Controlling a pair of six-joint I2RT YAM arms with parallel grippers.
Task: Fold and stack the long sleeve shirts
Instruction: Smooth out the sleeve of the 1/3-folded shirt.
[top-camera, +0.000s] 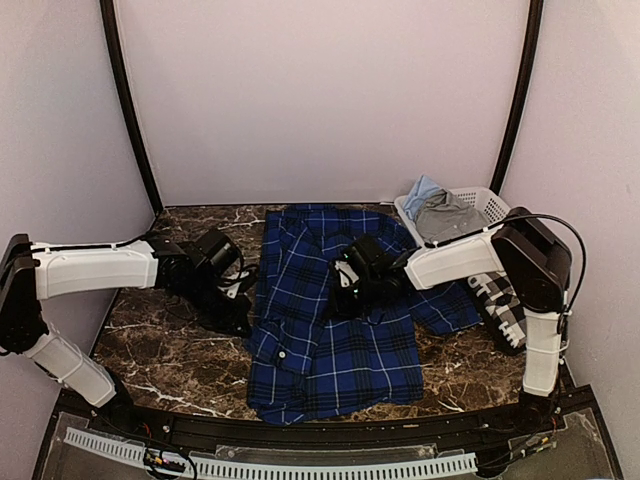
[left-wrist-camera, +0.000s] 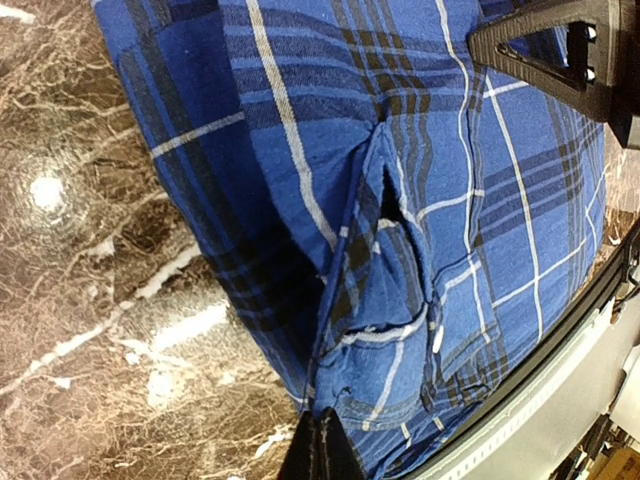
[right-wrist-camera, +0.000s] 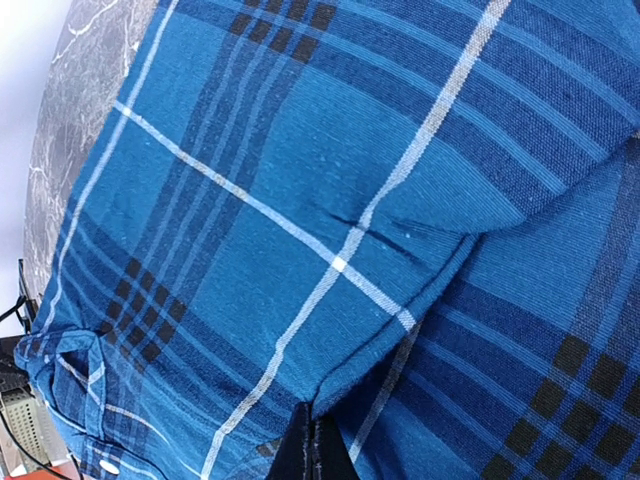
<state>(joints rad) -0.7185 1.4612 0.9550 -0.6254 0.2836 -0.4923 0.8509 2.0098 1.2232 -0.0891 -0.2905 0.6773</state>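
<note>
so the royal blue plaid button-up cloth shirt lies spread under both tools, soft and floppy, best pinched at edges: right gripper is clamped on a fold, left gripper is clenched at the hem, hold unclear.

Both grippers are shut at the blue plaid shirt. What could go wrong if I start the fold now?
1. The right gripper is shut at a thin fold edge of the blue plaid shirt. It may hold one layer only, or slip off when lifted.
2. The left gripper sits at a bunched edge, so pulling might drag the shirt rather than fold it.
</note>
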